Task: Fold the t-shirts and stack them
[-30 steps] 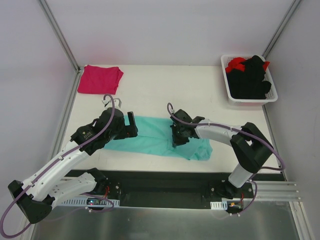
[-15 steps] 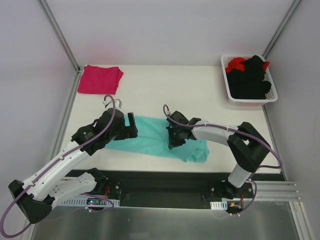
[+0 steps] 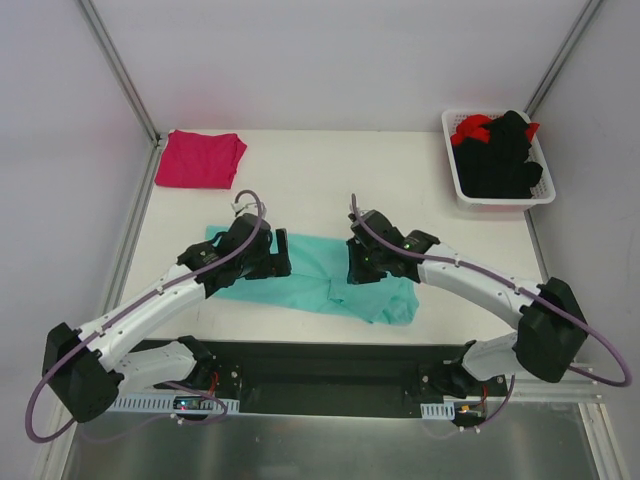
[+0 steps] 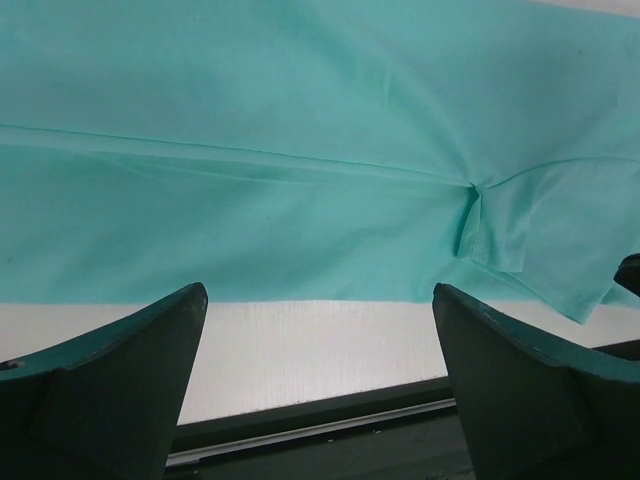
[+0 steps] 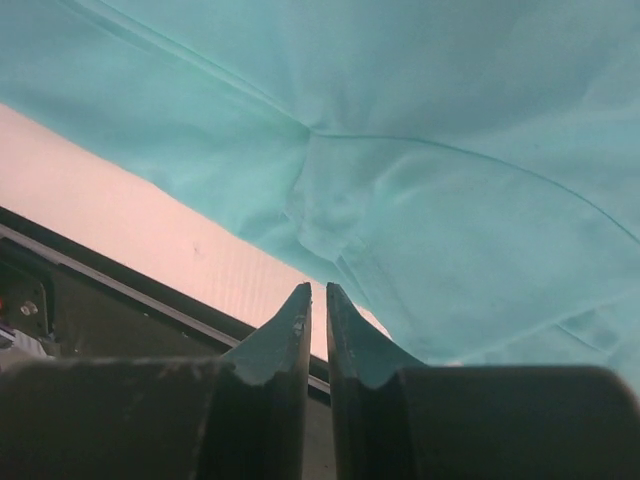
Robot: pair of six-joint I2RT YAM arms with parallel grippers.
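White tabletop (image 3: pixel 330 180) lies between pale walls. The left gripper (image 4: pixel 318 292) stands wide open and empty over the near edge of the teal t-shirt (image 3: pixel 318 272), which lies creased on the table. The right gripper (image 5: pixel 316 290), its jaws barely parted with nothing between them, hovers over that shirt's right half. Beyond the shirt's left end lies the pink t-shirt (image 3: pixel 200 158). Beyond its right end a white basket (image 3: pixel 500 201) holds black and red garments (image 3: pixel 500 155).
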